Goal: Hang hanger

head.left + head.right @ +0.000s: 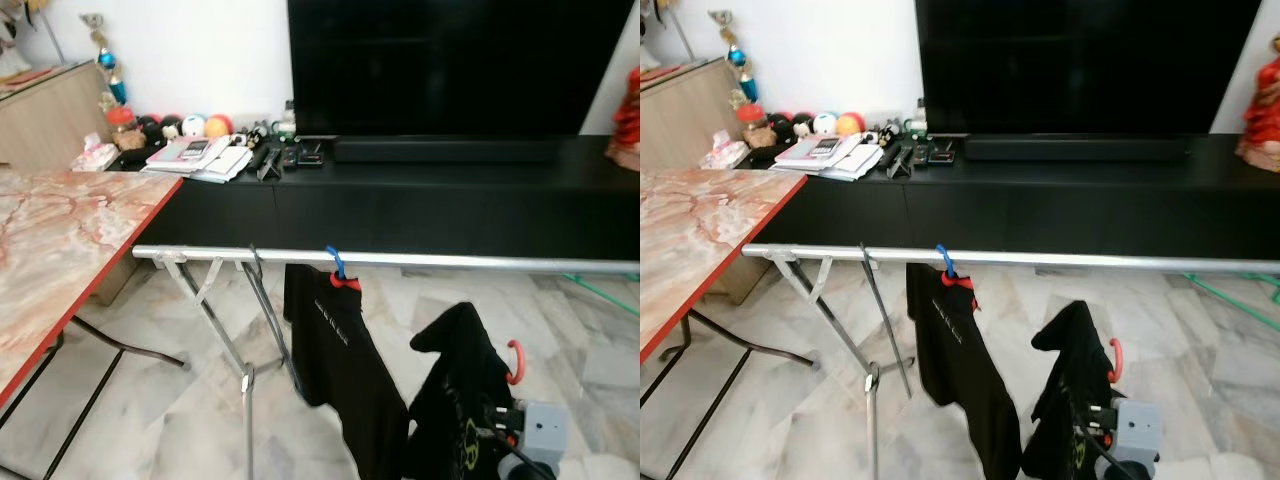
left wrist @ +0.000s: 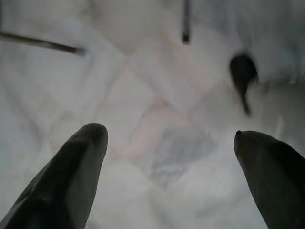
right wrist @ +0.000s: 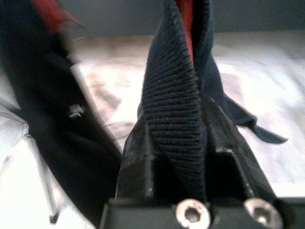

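Note:
A silver rail (image 1: 450,262) runs across in front of me at waist height. One black shirt (image 1: 335,350) hangs from it on a hanger with a blue hook (image 1: 336,262). Lower right, below the rail, my right gripper (image 3: 178,119) is shut on the ribbed collar of a second black shirt (image 1: 455,395). That shirt sits on a red hanger whose hook (image 1: 516,361) sticks up beside it, apart from the rail. In the left wrist view my left gripper (image 2: 169,138) is open over bare marble floor, nothing between its fingers (image 2: 78,167).
A marble-topped table with a red edge (image 1: 60,260) stands at the left. The rail's folding metal legs (image 1: 225,330) cross beneath it. Behind are a long black TV console (image 1: 450,190), a large TV (image 1: 450,60), and books and toys (image 1: 200,150).

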